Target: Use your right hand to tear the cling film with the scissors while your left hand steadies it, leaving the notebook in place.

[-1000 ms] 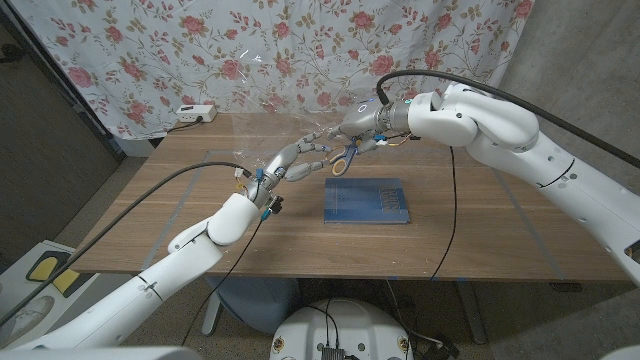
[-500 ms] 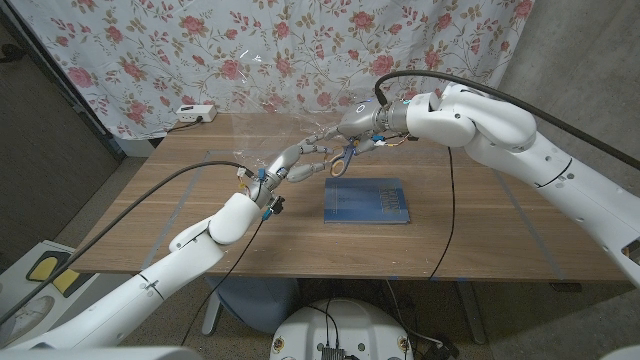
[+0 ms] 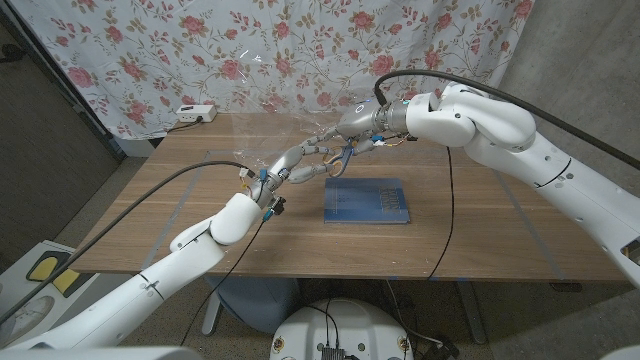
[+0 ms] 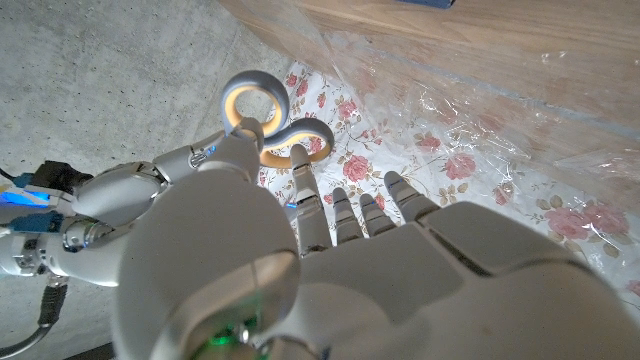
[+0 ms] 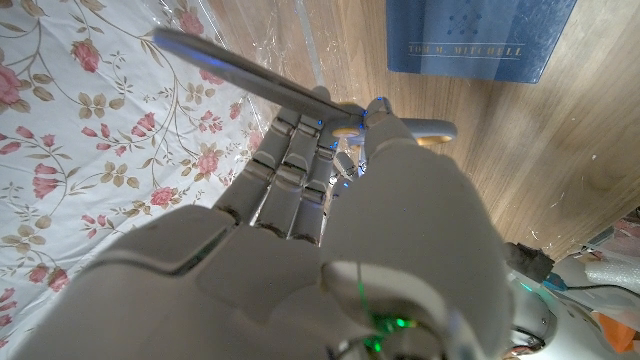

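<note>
A sheet of clear cling film [image 3: 262,128] stands stretched above the table's back middle; it is wrinkled [image 4: 470,120] in the left wrist view. My left hand [image 3: 298,163] reaches to the scissors' handles with fingers [image 4: 345,205] straight and spread, gripping nothing. My right hand [image 3: 362,125] holds the scissors [image 3: 344,154], close beside the left fingertips. Their grey, yellow-lined handles [image 4: 268,112] point at my left hand. The blue notebook [image 3: 367,200] lies flat on the table below both hands, printed cover [image 5: 478,35] up.
A floral curtain [image 3: 300,50] hangs behind the table. A white power strip [image 3: 193,113] sits at the back left edge. Black cables run along both arms. Bare wood [image 3: 480,240] stretches to the right and front of the notebook.
The scissors' handles have spread apart, toward my left fingers. My left fingers have shifted slightly toward the scissors. The notebook has not moved.
</note>
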